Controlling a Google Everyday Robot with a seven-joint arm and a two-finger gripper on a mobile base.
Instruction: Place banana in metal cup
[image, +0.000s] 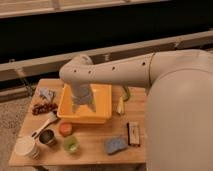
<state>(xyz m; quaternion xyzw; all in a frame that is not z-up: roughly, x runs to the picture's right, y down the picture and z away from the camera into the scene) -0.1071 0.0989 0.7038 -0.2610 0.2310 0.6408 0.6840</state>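
The banana (120, 105), small, slender and pale yellow, lies on the wooden table (95, 150) just right of the yellow tub (102, 102). The metal cup (47, 137), short and dark grey, stands near the front left, between the white cup (27, 147) and the orange cup (65, 128). My gripper (83, 107) points down into the yellow tub, left of the banana and behind the metal cup. Its fingers stand spread, open, and I see nothing between them.
A thin green curved piece (126, 92) lies behind the banana. A green cup (71, 144), a blue sponge (115, 145) and a brown block (133, 133) sit along the front. Dark grapes (44, 107), a grey-blue object (46, 93) and a white utensil (45, 125) lie at the left.
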